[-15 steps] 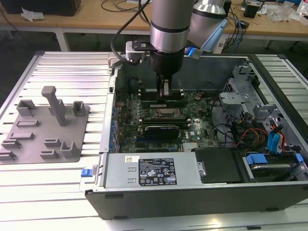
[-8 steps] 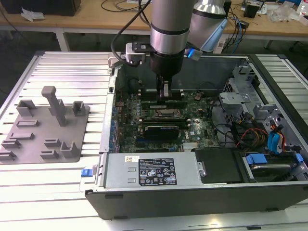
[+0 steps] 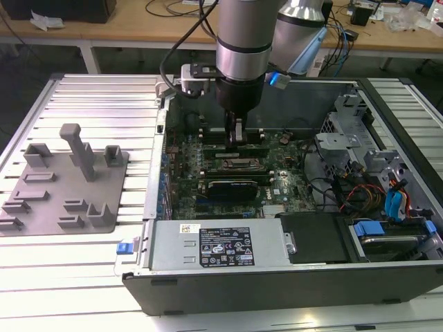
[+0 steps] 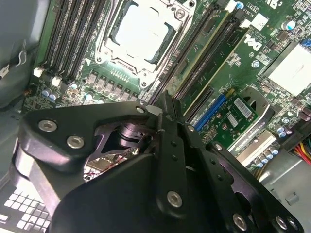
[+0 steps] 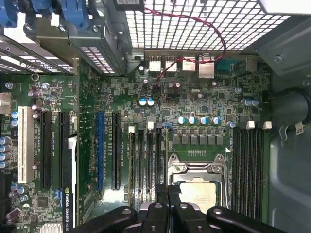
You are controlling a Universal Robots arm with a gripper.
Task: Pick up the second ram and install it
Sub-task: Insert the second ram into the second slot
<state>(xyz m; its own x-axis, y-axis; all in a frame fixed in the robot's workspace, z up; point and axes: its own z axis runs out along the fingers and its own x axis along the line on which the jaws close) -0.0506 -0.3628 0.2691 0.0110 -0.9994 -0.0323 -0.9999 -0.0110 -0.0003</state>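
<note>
The end effector (image 3: 237, 140) (fingers pressed together, tips touching) hangs low over the memory slots (image 5: 146, 155), just beside the processor socket (image 5: 197, 187).

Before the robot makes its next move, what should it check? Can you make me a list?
1. Case open, motherboard uncovered: ok.
2. Gripper down at the memory slots beside the processor socket: ok.
3. Second ram gripped or seated in a slot: cannot tell.
4. Black expansion card apart from the gripper: ok.
5. Coloured cables lie off to the exterior view's right, apart from the gripper: ok.
</note>
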